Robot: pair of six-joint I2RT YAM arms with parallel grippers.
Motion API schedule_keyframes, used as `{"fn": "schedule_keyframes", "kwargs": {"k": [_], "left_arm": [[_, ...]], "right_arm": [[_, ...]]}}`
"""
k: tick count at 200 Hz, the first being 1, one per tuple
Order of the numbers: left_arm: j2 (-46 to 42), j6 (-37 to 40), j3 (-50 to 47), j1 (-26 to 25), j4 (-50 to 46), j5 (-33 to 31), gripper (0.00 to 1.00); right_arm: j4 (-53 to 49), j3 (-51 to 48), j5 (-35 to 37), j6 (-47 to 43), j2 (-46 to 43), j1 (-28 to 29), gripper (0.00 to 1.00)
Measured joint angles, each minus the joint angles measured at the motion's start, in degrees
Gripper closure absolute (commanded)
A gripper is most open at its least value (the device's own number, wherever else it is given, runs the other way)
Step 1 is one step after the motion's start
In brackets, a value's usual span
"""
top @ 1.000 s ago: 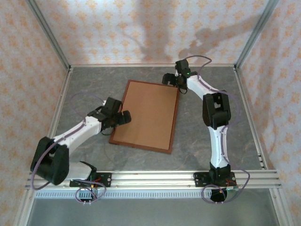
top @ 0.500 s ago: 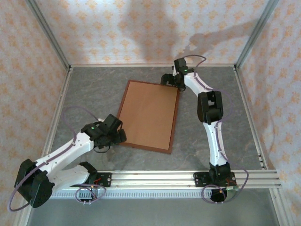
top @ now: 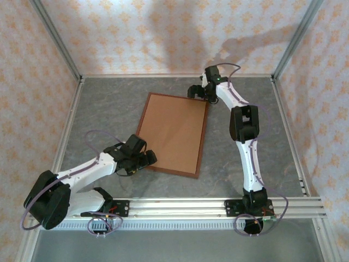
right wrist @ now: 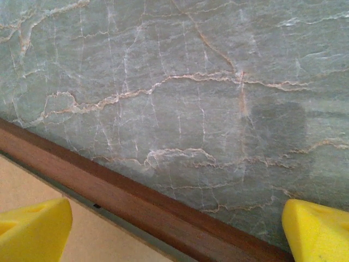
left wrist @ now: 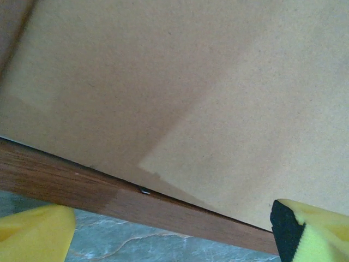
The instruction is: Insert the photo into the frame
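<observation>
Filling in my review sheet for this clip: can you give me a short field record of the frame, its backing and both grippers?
frame: thin dark reddish-brown wooden picture frame, lying flat, back side up, on the grey marbled table
backing: plain brown rectangular board, set within the moulding
left gripper: open, at the frame's near left corner, over the near moulding
right gripper: open, over the far edge near the far right corner

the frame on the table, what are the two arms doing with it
The frame lies flat on the table, brown backing board up. The left claw is open at its near left corner, the right claw open at its far right corner. Neither is gripping anything.
</observation>
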Motion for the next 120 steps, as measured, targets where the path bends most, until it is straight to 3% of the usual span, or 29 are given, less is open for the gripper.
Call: {"fn": "schedule_keyframes", "kwargs": {"k": [120], "left_arm": [[2.3,-1.6,-1.4,0.3,4.1,0.6,0.10]], "right_arm": [[-4.8,0.8,-2.8,-3.7,0.0,-2.6,0.08]]}}
